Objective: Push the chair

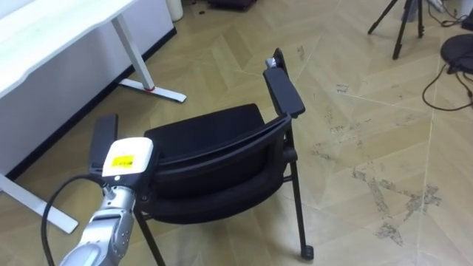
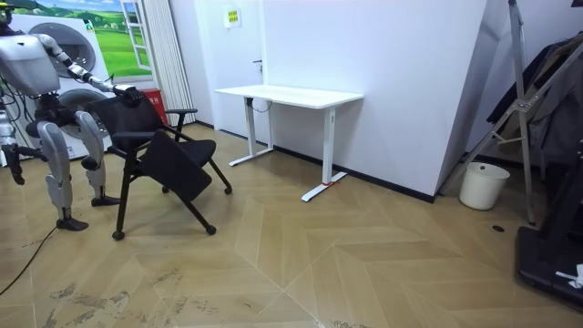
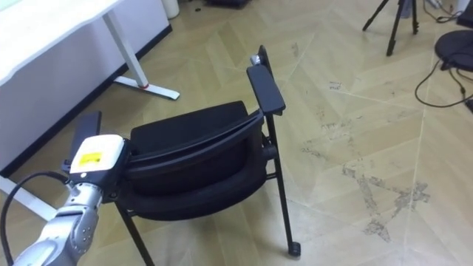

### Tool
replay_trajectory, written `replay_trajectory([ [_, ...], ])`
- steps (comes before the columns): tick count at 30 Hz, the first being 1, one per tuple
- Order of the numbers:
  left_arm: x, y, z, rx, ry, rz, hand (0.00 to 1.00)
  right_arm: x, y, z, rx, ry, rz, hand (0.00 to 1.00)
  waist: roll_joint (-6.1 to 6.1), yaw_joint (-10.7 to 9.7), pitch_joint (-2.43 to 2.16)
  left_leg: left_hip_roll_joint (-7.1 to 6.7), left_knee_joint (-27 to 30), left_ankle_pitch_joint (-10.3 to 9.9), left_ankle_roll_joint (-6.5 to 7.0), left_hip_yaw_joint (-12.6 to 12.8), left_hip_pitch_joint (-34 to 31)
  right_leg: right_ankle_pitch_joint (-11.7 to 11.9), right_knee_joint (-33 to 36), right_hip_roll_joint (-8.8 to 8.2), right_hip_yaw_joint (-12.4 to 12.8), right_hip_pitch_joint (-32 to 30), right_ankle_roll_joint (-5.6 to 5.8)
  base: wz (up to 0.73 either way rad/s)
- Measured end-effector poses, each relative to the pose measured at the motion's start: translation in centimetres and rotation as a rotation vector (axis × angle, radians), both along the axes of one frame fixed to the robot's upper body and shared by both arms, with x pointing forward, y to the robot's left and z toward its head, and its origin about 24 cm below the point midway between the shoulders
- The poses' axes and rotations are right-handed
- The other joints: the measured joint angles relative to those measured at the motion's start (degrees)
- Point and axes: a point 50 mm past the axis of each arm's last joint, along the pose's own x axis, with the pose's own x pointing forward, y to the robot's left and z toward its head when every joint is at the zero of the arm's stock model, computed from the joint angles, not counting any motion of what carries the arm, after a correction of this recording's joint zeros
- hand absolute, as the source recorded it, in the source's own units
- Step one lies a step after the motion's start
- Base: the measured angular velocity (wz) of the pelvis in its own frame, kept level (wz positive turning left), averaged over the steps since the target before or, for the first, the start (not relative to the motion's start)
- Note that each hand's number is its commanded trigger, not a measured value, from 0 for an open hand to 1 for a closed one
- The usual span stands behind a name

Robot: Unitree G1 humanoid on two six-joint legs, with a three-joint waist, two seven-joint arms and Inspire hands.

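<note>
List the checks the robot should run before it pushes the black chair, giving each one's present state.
1. Left hand in contact with the chair: ok.
2. Chair standing on its legs: ok.
3. Floor just beyond the chair free: ok.
4. Desk on the robot's left apart from the chair: ok.
5. Tripod and cable well off, ahead to the right: ok.

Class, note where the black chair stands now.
The black chair stands at the room view's left, just in front of the robot, with the white desk off to the robot's left.
</note>
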Motion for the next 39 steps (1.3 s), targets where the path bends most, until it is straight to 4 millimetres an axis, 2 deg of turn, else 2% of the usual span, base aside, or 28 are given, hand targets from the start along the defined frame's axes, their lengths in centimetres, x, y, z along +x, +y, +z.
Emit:
replay_trajectory([
  [9, -0.1, 0.1, -0.1, 0.001, -0.006, -0.003, 1.00, 0.2, -0.8, 0.4, -0.071, 0.019, 0.013, 0.00, -0.27, -0.21, 0.06, -0.01, 0.03, 0.00, 0.00, 0.03, 0.42, -0.04, -0.01, -0.02, 0.12, 0.02, 0.04, 0.00],
  [12, 0.1, 0.3, 0.4, 0.010, -0.022, -0.008, 1.00, 0.8, -2.3, 1.2, -0.165, 0.034, 0.058, 0.00, -1.20, -0.23, 0.57, -0.03, 0.33, 0.02, 0.03, 0.03, 0.00, -0.24, 0.23, -0.10, 0.08, -0.21, 0.16, 0.00],
  [15, 0.2, 0.6, 0.7, 0.026, -0.031, -0.016, 1.00, 1.9, -3.8, 2.3, -0.257, 0.021, 0.088, 0.00, -2.28, -0.20, 0.52, -0.03, 0.47, 0.03, 0.05, 0.02, -0.04, -0.27, 0.29, -0.12, 0.05, -0.34, 0.19, 0.00],
  [18, 0.4, 0.8, 1.3, 0.053, -0.053, -0.030, 1.00, 4.1, -6.0, 4.3, -0.408, -0.013, 0.133, 0.00, -3.94, 0.14, 0.60, -0.03, 0.57, 0.05, 0.07, 0.02, -0.15, -0.27, 0.37, -0.11, 0.08, -0.46, 0.18, 0.00],
  [20, 0.6, 0.9, 1.7, 0.066, -0.062, -0.040, 1.00, 6.9, -7.2, 6.5, -0.546, -0.077, 0.201, 0.00, -5.00, 0.32, 0.51, -0.03, 0.64, 0.05, 0.07, 0.03, -0.26, -0.23, 0.38, -0.10, 0.11, -0.60, 0.13, 0.00],
  [21, 0.6, 1.0, 1.7, 0.072, -0.061, -0.042, 1.00, 7.7, -7.3, 7.0, -0.585, -0.090, 0.229, 0.00, -5.17, 0.29, 0.48, -0.04, 0.68, 0.05, 0.07, 0.02, -0.26, -0.21, 0.41, -0.10, 0.12, -0.61, 0.11, 0.00],
  [23, 0.7, 1.0, 1.9, 0.081, -0.065, -0.053, 1.00, 10.7, -7.7, 9.5, -0.710, -0.172, 0.314, 0.00, -5.60, 0.30, 0.35, -0.04, 0.81, 0.05, 0.07, 0.05, -0.48, -0.20, 0.82, -0.11, 0.25, -1.03, 0.09, 0.00],
  [24, 0.8, 0.9, 1.9, 0.082, -0.067, -0.055, 1.00, 11.4, -7.7, 10.1, -0.743, -0.196, 0.331, 0.00, -5.62, 0.38, 0.36, -0.03, 0.85, 0.05, 0.07, 0.05, -0.67, -0.20, 0.95, -0.11, 0.25, -1.27, 0.09, 0.00],
  [26, 1.1, 0.7, 2.0, 0.088, -0.069, -0.069, 1.00, 13.5, -7.1, 12.2, -0.862, -0.269, 0.417, 0.00, -5.59, 1.79, 0.35, 0.05, 0.99, 0.05, 0.08, 0.40, -1.04, -0.19, 1.14, -0.10, 0.55, -1.80, 0.07, -0.07],
  [29, 1.4, 0.2, 2.2, 0.084, -0.073, -0.085, 1.00, 15.7, -5.3, 13.5, -0.964, -0.308, 0.598, 0.00, -5.56, 3.38, 0.31, 0.09, 0.97, 0.05, 0.08, 1.18, -1.10, -0.12, 1.22, -0.06, 1.42, -2.26, 0.05, -0.13],
  [32, 1.8, -0.1, 2.6, 0.083, -0.077, -0.099, 1.00, 17.9, -3.1, 14.5, -1.023, -0.355, 0.773, 0.00, -5.42, 4.03, 0.23, 0.09, 0.97, 0.05, 0.08, 1.27, -1.81, -0.05, 1.48, -0.08, 1.54, -3.23, 0.07, -0.03],
  [33, 2.1, -0.4, 2.7, 0.084, -0.080, -0.111, 1.00, 18.4, -2.5, 15.0, -1.051, -0.367, 0.830, 0.00, -5.40, 4.86, 0.24, 0.10, 0.98, 0.06, 0.09, 1.27, -1.92, -0.05, 1.99, -0.07, 1.56, -3.43, 0.07, 0.00],
  [39, 2.3, -0.9, 2.9, 0.083, -0.086, -0.136, 1.00, 20.9, 0.8, 17.6, -1.129, -0.488, 1.011, 0.00, -5.36, 6.09, 0.28, 0.10, 0.85, 0.06, 0.09, 1.24, -1.96, -0.04, 2.00, -0.08, 1.48, -3.31, 0.05, 0.00],
])
